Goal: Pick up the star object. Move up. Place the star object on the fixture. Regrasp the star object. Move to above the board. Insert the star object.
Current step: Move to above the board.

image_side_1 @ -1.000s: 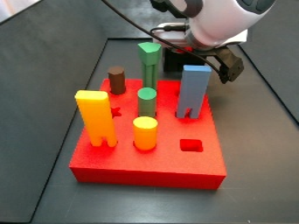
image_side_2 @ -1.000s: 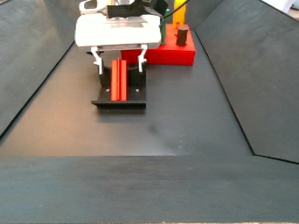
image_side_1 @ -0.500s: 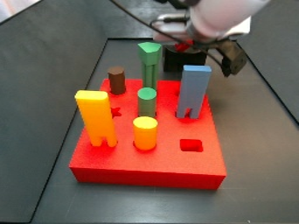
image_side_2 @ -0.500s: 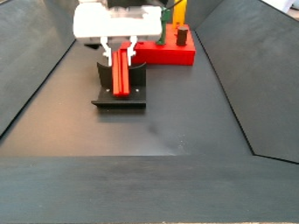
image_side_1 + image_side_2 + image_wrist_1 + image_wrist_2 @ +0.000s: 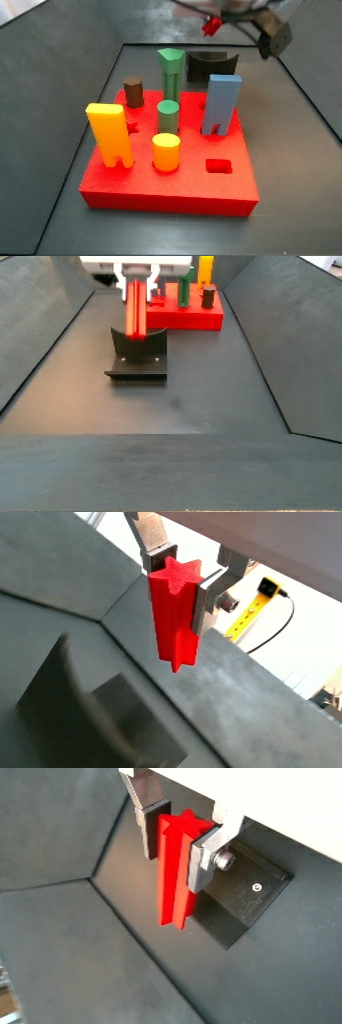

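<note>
Since a second ago, the gripper [image 5: 138, 273] has risen from low over the fixture [image 5: 138, 360] to well above it, carrying the star object [image 5: 135, 306] along, so the hollow now sits bare. That suggests the regrasp on the fixture is finished and the carry towards the board [image 5: 171, 180] comes next. In both wrist views the silver fingers [image 5: 201, 858] are pinching the star object [image 5: 175, 868] near its upper end, and it hangs at a slant below them, clear of the fixture [image 5: 247, 898] beneath. It is a bright red bar with ridged sides and a star-shaped top face [image 5: 174, 612]. The board lies beyond the fixture, holding coloured pegs, with a star-shaped hole hard to make out from here. In a side view only part of the gripper [image 5: 238, 12] shows above the board's far edge.
</note>
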Controlling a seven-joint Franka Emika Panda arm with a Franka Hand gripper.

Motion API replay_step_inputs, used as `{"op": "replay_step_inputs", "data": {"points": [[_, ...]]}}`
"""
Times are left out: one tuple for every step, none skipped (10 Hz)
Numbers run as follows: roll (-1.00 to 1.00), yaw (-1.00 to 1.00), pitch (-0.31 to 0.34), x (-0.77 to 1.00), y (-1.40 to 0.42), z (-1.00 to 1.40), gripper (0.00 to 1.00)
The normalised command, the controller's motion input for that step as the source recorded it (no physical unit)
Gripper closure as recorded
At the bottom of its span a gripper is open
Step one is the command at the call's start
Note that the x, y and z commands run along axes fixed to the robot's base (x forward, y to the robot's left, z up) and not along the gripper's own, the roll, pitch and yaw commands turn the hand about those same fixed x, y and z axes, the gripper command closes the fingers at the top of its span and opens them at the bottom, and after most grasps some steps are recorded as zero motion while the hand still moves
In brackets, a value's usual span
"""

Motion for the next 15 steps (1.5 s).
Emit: {"op": "replay_step_inputs", "data": {"points": [[-0.08, -0.13, 0.040, -0.10, 0.01, 1.00, 1.00], [-0.08, -0.10, 0.080, -0.10, 0.01, 1.00, 1.00], [-0.08, -0.09, 0.097, -0.10, 0.01, 1.00, 1.00], [-0.06, -0.04, 0.130, -0.10, 0.01, 1.00, 1.00], [-0.06, -0.02, 0.139, -0.09, 0.01, 1.00, 1.00], [-0.04, 0.03, 0.147, -0.09, 0.00, 1.00, 1.00], [-0.04, 0.05, 0.143, -0.08, 0.00, 1.00, 1.00], [-0.03, 0.07, 0.126, -0.07, -0.01, 0.95, 1.00], [-0.03, 0.09, 0.116, -0.03, -0.01, 0.70, 1.00], [-0.03, 0.10, 0.113, -0.01, -0.01, 0.52, 1.00], [-0.03, 0.10, 0.110, 0.01, -0.02, 0.34, 1.00], [-0.03, 0.10, 0.111, 0.02, -0.02, 0.17, 1.00], [-1.00, -0.07, 0.057, -0.46, -1.00, 0.11, 1.00], [-1.00, -0.07, 0.051, -0.46, -1.00, 0.12, 1.00], [-1.00, -0.07, 0.044, -0.48, -1.00, 0.14, 1.00]]}}
